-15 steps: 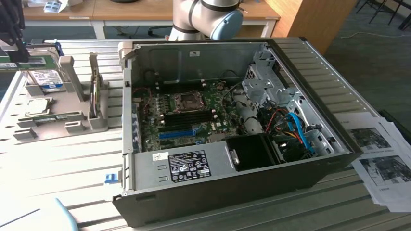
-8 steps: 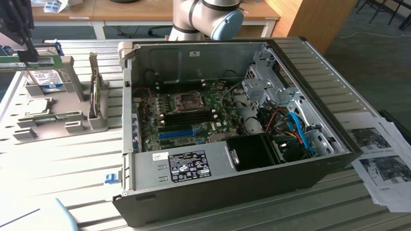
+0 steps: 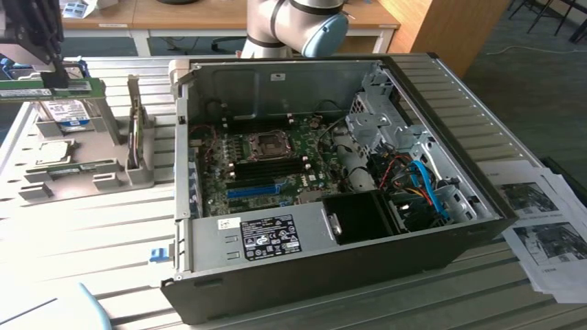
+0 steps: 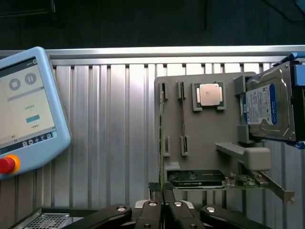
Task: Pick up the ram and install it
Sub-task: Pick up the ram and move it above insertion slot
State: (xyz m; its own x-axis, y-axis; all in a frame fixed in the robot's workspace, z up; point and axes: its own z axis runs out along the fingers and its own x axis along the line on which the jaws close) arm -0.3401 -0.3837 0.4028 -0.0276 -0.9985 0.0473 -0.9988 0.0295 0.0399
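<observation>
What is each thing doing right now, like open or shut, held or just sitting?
gripper: shut on the ram.
ram: held up over the grey holder, not in the computer.
computer case: open, insides showing.
hard drive: sitting in the grey holder.
CPU chip: lying flat in the grey holder.
touchscreen: lit up.

No wording can be read. Labels are carried by the power supply [image 3: 266,237] (black, with white marks), the hard drive [image 4: 267,107] and the ram [image 3: 41,89]; pause and stop symbols are shown on the pendant screen [image 4: 24,109].
</observation>
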